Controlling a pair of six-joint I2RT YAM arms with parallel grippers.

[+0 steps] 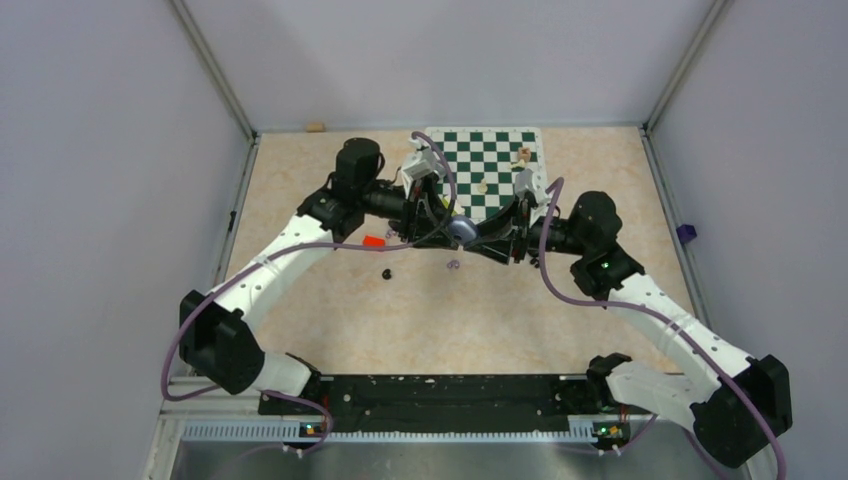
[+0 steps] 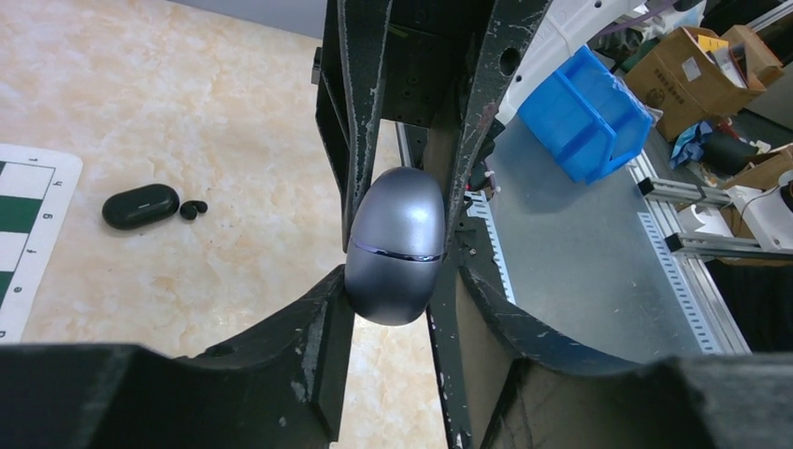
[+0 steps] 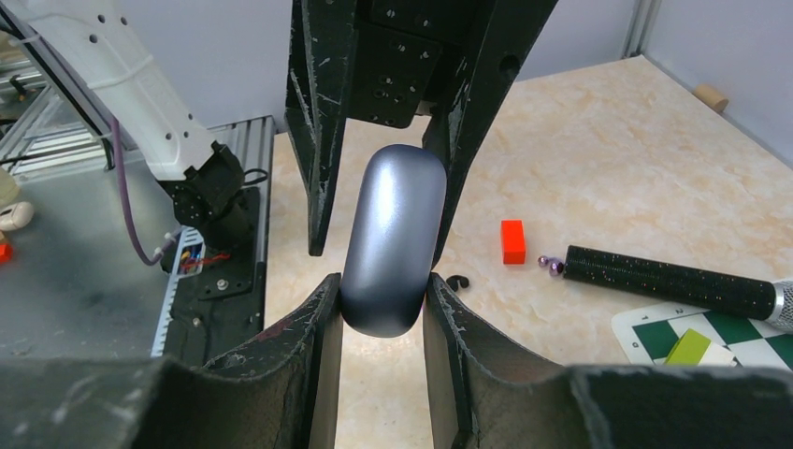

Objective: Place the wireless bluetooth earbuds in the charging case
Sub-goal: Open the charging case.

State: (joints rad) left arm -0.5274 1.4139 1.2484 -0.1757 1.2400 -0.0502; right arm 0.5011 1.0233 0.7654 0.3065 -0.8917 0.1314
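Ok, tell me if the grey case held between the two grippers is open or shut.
Shut. The charging case shows just a thin dark seam between its halves, no gap, in the left wrist view.

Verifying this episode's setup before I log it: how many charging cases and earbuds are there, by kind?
Charging cases: 2, silver case and black case
Black earbuds: 2
Purple earbuds: 2
Total: 6
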